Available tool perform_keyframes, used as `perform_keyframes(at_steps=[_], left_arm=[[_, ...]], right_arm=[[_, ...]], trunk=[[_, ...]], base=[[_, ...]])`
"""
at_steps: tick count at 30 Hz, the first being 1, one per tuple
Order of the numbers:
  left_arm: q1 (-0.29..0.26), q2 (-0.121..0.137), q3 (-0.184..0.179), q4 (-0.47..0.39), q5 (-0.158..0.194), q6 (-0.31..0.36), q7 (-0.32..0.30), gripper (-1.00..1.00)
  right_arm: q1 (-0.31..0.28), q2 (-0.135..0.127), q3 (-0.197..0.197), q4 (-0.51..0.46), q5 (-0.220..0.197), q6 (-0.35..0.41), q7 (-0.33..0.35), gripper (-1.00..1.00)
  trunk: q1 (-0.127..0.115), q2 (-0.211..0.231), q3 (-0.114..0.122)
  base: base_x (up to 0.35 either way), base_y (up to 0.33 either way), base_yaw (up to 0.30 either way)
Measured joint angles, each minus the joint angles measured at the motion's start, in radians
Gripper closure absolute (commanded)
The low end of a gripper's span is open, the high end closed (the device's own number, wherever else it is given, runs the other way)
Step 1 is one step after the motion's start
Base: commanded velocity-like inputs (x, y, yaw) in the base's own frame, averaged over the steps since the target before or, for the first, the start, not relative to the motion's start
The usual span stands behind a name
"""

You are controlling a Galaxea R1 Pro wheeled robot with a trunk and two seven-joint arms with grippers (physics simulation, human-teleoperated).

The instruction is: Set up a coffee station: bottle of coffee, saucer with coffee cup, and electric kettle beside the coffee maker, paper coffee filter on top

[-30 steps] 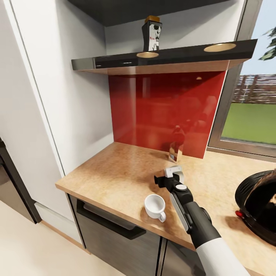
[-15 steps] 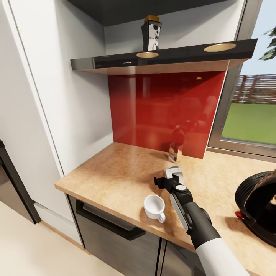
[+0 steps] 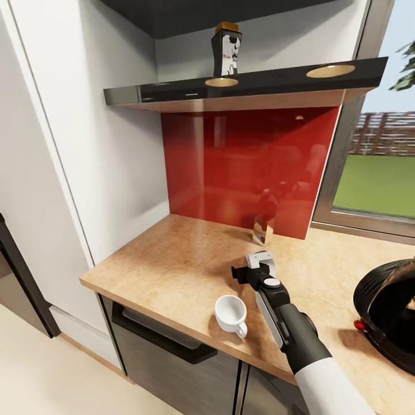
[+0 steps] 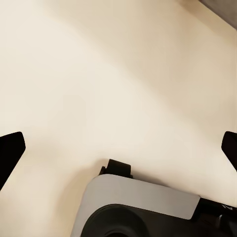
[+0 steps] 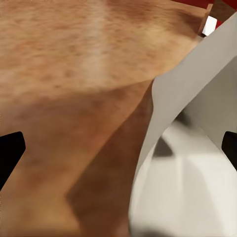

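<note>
The coffee cup, round glossy white, sits on speckled kitchen countertop.

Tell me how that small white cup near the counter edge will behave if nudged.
The small white handled cup looks light, so it would probably slide on the smooth beige wood-look countertop. It stands upright and squat, so tipping seems unlikely. It sits close to the front edge; a push outward might drop it.

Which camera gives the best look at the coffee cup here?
The head view: the whole coffee cup shows, standing on the countertop beside the right gripper. The right wrist view has a blurred white close-up of the paper coffee filter.
</note>
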Motion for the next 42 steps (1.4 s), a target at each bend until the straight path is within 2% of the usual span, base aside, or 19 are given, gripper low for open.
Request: perform_keyframes(at_steps=[21, 22, 26, 28, 42], left_arm=[[0.0, 0.0, 0.0, 0.0, 0.0, 0.0, 0.0, -1.0], [0.0, 0.0, 0.0, 0.0, 0.0, 0.0, 0.0, -1.0], [0.0, 0.0, 0.0, 0.0, 0.0, 0.0, 0.0, -1.0], [0.0, 0.0, 0.0, 0.0, 0.0, 0.0, 0.0, -1.0], [0.0, 0.0, 0.0, 0.0, 0.0, 0.0, 0.0, -1.0]], right_arm=[[0.0, -0.001, 0.0, 0.0, -0.002, 0.0, 0.001, -1.0], [0.0, -0.001, 0.0, 0.0, -0.002, 0.0, 0.001, 1.0], [0.0, -0.008, 0.0, 0.0, -0.003, 0.0, 0.001, 1.0], [-0.001, -0.009, 0.0, -0.001, 0.014, 0.002, 0.0, 1.0], [0.0, -0.011, 0.0, -0.001, 0.006, 0.001, 0.002, 1.0]], trunk=[[0.0, 0.0, 0.0], [0.0, 0.0, 0.0], [0.0, 0.0, 0.0], [0.0, 0.0, 0.0], [0.0, 0.0, 0.0]], base=[[0.0, 0.0, 0.0], [0.0, 0.0, 0.0], [0.0, 0.0, 0.0], [0.0, 0.0, 0.0], [0.0, 0.0, 0.0]])
